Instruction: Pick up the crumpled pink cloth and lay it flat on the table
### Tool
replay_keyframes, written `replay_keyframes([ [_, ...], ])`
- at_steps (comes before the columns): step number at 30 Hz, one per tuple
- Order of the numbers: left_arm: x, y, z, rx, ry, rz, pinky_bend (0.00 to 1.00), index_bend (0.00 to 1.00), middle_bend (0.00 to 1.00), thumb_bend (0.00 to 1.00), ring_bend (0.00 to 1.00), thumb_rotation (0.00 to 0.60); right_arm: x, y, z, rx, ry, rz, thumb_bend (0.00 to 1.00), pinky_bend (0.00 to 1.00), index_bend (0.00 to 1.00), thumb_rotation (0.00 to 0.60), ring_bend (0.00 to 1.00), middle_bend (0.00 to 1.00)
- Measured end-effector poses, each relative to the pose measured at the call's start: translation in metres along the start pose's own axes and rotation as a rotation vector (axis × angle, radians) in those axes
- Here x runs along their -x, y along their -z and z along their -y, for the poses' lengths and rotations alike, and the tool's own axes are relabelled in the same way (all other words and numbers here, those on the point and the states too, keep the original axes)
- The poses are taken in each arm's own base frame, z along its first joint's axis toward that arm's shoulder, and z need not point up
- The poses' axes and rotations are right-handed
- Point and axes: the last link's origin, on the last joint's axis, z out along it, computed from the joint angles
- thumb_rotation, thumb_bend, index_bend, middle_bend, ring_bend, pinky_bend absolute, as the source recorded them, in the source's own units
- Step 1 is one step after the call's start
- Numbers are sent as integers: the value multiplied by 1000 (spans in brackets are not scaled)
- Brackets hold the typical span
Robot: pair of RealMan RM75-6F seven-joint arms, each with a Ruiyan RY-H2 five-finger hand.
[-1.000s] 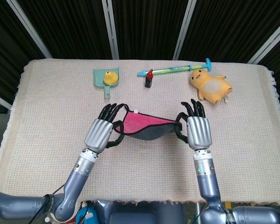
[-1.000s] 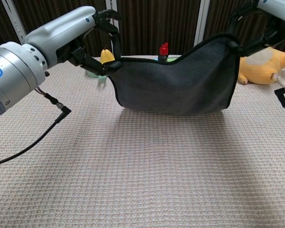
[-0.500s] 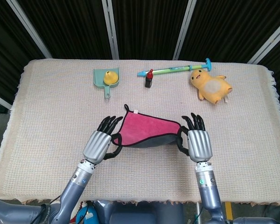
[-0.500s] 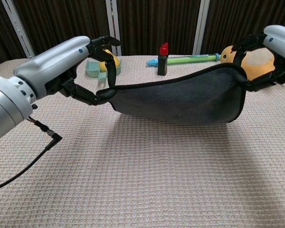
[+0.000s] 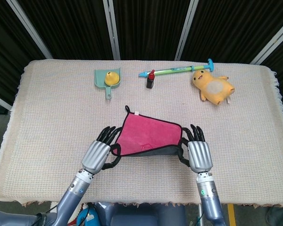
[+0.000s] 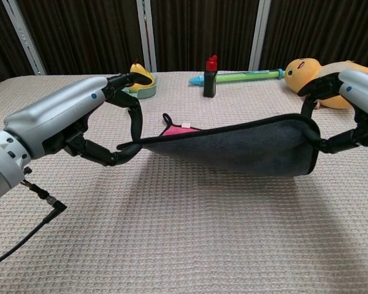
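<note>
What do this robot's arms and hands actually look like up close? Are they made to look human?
Partly. Each robot hand has a ribbed silver metal back and slim black fingers: the left robot hand and right robot hand match. The forearms are smooth grey-silver tubes with a small blue-green dot near each wrist. A thin black cable with an angled plug hangs from the left arm. No sleeves or skin covering.

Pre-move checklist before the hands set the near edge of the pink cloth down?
1. Left hand grips its corner of the pink cloth: ok.
2. Right hand grips the other corner: ok.
3. Cloth stretched between the hands, not bunched: ok.
4. Far corner with the loop already on the table: ok.
5. Near edge down on the table: not ok, it hangs above the surface.
6. Landing area free of the red-capped bottle and plush toy: ok, both sit toward the far edge.
</note>
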Motion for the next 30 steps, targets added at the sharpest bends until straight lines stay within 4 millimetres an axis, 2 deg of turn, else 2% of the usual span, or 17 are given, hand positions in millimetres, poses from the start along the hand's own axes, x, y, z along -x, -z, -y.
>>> replay_keyframes([
  [15, 17, 18, 2, -4, 34, 60, 6, 583, 44, 453, 0, 600, 29, 25, -1, -18, 26, 78, 531, 11, 596, 600, 0, 201],
  [17, 22, 22, 3, -5, 28, 84, 6, 568, 42, 439, 0, 600, 32, 27, -1, -19, 34, 92, 532, 11, 548, 600, 0, 200],
  [21, 27, 27, 7, -10, 17, 123, 6, 514, 34, 351, 0, 600, 36, 29, 0, -21, 59, 119, 532, 11, 375, 600, 0, 185],
  [30, 28, 32, 13, -7, 14, 184, 3, 388, 2, 192, 0, 600, 38, 36, 4, -16, 94, 172, 532, 0, 13, 600, 0, 45],
])
